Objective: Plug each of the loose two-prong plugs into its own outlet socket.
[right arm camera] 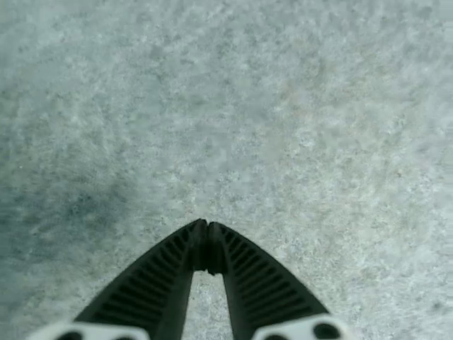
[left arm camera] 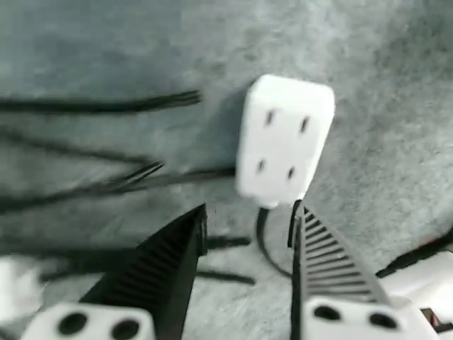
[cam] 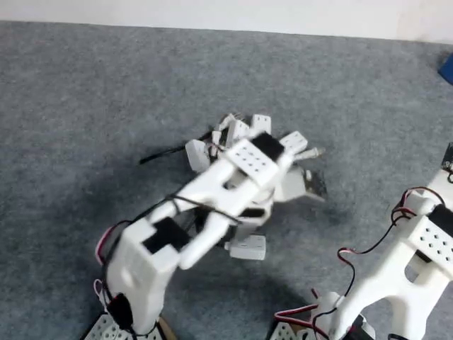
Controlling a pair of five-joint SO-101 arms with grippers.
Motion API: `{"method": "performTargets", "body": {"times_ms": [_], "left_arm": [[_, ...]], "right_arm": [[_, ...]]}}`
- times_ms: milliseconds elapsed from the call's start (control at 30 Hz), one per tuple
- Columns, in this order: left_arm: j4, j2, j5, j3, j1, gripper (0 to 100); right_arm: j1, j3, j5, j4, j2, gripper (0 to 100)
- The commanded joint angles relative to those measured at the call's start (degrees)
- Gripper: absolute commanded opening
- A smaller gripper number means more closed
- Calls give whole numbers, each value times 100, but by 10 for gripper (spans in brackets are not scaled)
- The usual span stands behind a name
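A white outlet block [left arm camera: 283, 138] with rounded corners lies flat and face up on the grey carpeted surface [left arm camera: 382, 85]. It shows two pairs of slots, all unfilled. Thin black cords [left arm camera: 106, 106] run across the surface beside it. In the high view, a cluster of white plug and socket pieces [cam: 241, 131] lies mid-surface, partly hidden. Another white block [cam: 249, 248] lies apart from it, nearer the front edge.
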Motion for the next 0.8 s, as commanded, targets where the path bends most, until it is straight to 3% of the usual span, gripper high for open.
{"method": "performTargets", "body": {"times_ms": [0,133,200,267,367,433,500,767], "left_arm": [[132,-1042,-44,-145,-312,200],[132,-1473,0,-171,-523,197],[88,-1622,352,-233,-769,197],[53,-1701,1081,-330,-1121,196],[-369,-1596,2989,-189,-1754,196],[-738,-1446,4044,154,-2185,196],[-1204,-1279,4448,523,-2545,196],[-2330,-532,4536,910,-3090,196]], "right_arm": [[-145,-40,35,-84,-48,6],[-180,-57,26,-92,-22,6],[-444,-207,18,-84,13,6],[-866,-391,-141,22,110,6],[-1701,-1059,-571,338,576,6],[-2246,-1648,-1178,470,1121,6],[-2642,-2264,-1996,532,1763,6],[-3697,-4004,-6215,532,4004,6]]}}
